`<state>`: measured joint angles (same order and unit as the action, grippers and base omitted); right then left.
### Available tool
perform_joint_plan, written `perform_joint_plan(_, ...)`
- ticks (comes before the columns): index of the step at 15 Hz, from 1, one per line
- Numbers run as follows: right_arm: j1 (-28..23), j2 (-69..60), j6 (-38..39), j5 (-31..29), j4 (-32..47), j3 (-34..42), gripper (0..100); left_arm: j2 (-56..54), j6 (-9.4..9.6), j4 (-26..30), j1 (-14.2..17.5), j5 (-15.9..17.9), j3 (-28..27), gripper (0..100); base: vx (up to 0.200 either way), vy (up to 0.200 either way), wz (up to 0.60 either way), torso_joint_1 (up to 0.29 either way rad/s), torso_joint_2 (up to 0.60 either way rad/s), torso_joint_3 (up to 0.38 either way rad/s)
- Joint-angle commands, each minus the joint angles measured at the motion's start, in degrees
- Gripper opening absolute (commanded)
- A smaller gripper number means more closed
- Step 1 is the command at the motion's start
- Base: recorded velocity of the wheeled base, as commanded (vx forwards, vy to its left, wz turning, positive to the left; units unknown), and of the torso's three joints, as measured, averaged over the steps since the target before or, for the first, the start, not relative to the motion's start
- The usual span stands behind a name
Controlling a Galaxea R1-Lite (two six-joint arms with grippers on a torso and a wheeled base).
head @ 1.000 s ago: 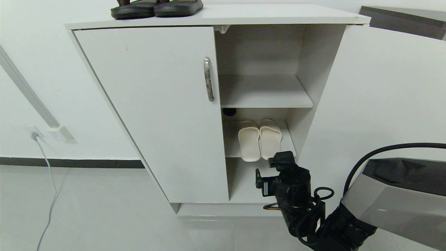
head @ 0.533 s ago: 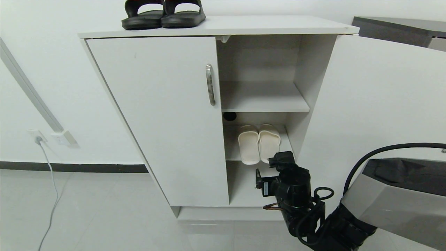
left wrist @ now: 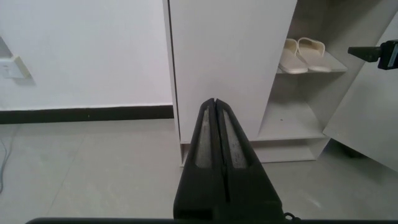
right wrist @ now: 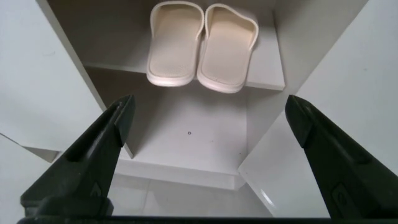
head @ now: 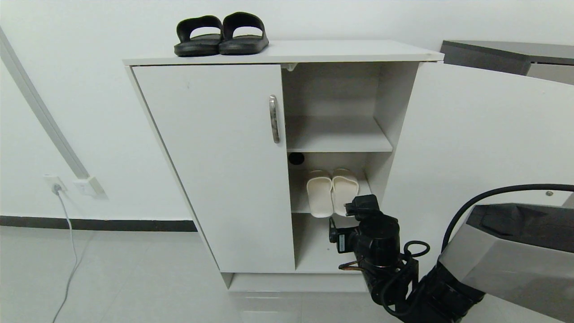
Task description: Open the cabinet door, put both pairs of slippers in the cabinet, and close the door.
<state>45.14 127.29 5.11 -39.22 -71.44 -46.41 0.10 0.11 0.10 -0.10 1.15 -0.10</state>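
End effector on the right (right wrist: 211,155) hangs open in front of the cabinet (head: 336,50), its 2 fingers (right wrist: 93,162) spread wide and holding nothing. In the head view it sits just before the open right half, low, near the front edge of the middle shelf (head: 370,190). Our left end effector (left wrist: 214,124) is closed, its fingers pressed flat together with nothing between them, and it points toward the base of the cabinet from farther back, above the floor (head: 112,278).

We see the right door (head: 471,134) swung wide open and the left door (head: 215,166) closed, with its metal handle (head: 273,119) upright along its inner edge.

1 pair, the cream slippers (head: 332,192), lies side by side on the middle shelf, touching each other, heels at the shelf's front edge. The other pair, the black slippers (head: 222,35), stands on the cabinet's top toward its left end, close to the front edge, the 2 also touching.

Above the cream pair the upper shelf (head: 336,134) is bare, as is the bottom shelf (head: 314,251) below. A grey cable (head: 71,251) runs from a wall socket (head: 56,186) down to the floor, well left of the cabinet.
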Motion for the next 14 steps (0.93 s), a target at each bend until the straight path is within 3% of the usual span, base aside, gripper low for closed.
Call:
perform_joint_plan(1,0.03,0.41,-0.01,-0.07,-0.02,0.00,100,0.08,-0.02,-0.01,0.01,0.00,0.01,0,0.000,0.000,0.00,0.000,0.00,0.000)
perform_joint_plan(6,0.47,0.41,-0.10,-0.86,-0.28,0.00,100,0.08,0.07,-0.01,0.01,0.00,0.01,0,0.000,0.000,0.00,0.000,0.00,0.000)
perform_joint_plan(14,0.47,0.24,-0.10,-0.86,-0.46,0.35,100,0.08,0.07,-0.01,0.01,0.00,0.01,0,0.000,0.200,0.00,0.004,0.00,0.002)
